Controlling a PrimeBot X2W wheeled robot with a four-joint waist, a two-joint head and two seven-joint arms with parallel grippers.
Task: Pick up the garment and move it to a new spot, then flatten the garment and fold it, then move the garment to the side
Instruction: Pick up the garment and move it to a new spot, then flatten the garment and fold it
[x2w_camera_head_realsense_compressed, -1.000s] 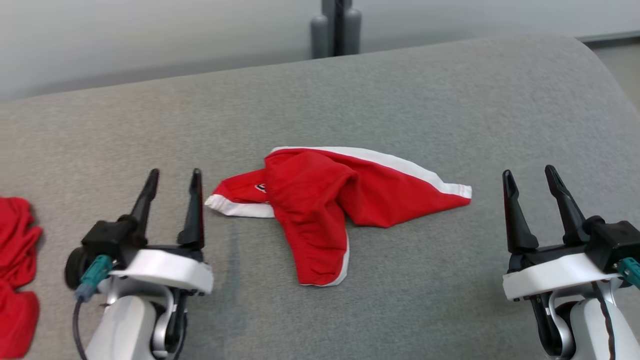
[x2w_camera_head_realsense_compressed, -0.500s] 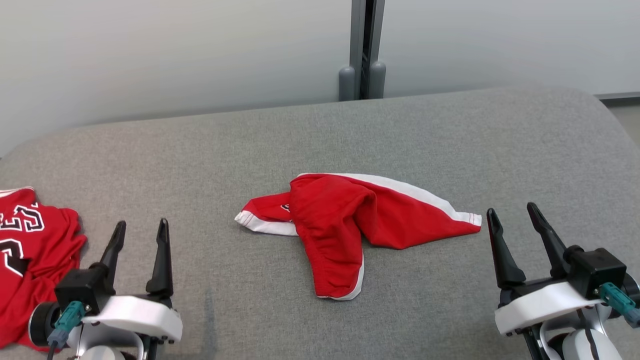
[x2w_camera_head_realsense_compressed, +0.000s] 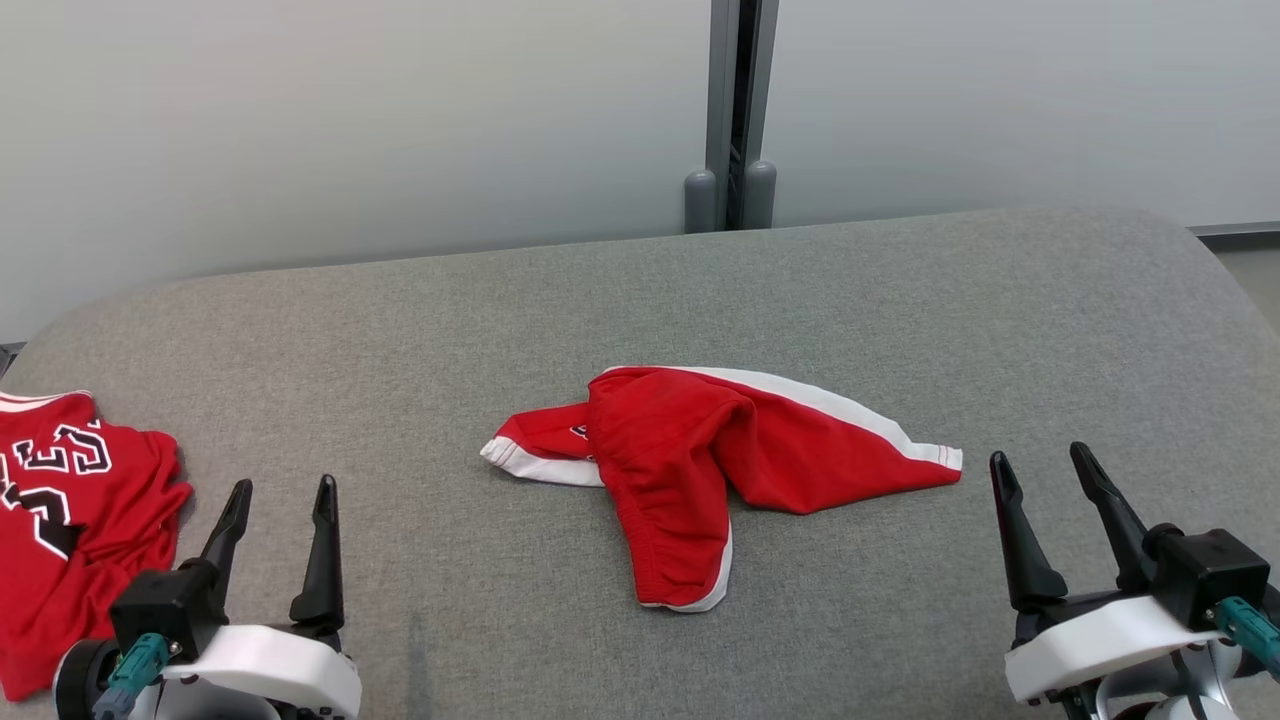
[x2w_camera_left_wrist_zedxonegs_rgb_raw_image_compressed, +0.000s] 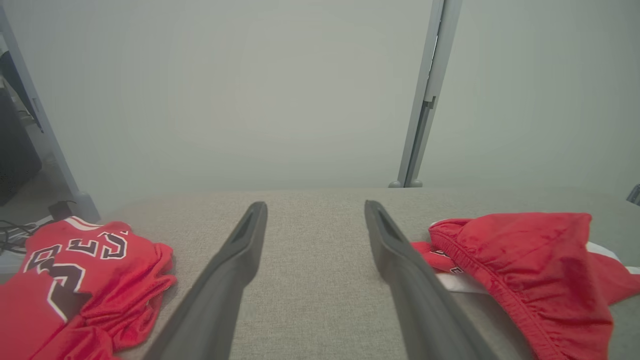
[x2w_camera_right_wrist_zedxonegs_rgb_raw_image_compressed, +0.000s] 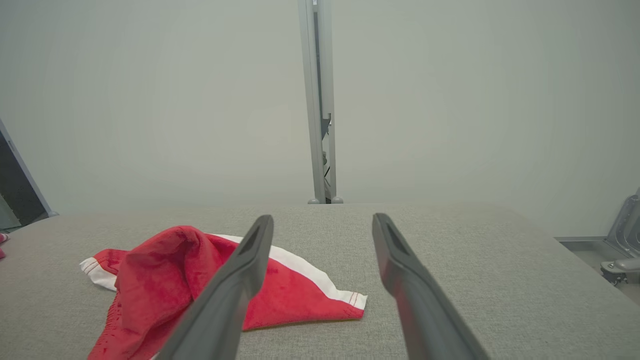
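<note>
**A:** In the middle of the grey cushion (x2w_camera_head_realsense_compressed: 900, 300) we find the red shorts (x2w_camera_head_realsense_compressed: 690, 470). They are bunched up, with white trim along the far edge and round the flap that points toward us.

**B:** Do we have hold of them?

**A:** No, both our grippers are clear of the cloth. Our left gripper (x2w_camera_head_realsense_compressed: 284, 484) sits low at the near left. Its wrist is level and its two dark fingers point up and away over bare cushion. The jaws are spread wide with nothing between them, and the shorts lie off to its right.

**B:** And our right arm?

**A:** Our right gripper (x2w_camera_head_realsense_compressed: 1038, 453) is posed much the same at the near right, with its fingers leaning a little to the left. Its jaws are also wide and empty. The white-edged tip of the shorts lies near its left finger and does not touch it.

**B:** What do we see farther out?

**A:** A crumpled red jersey (x2w_camera_head_realsense_compressed: 70, 520) with black-and-white lettering lies at the cushion's left edge, beside our left gripper. Behind the cushion stand a pale wall (x2w_camera_head_realsense_compressed: 350, 120) and a grey post (x2w_camera_head_realsense_compressed: 735, 100).
</note>
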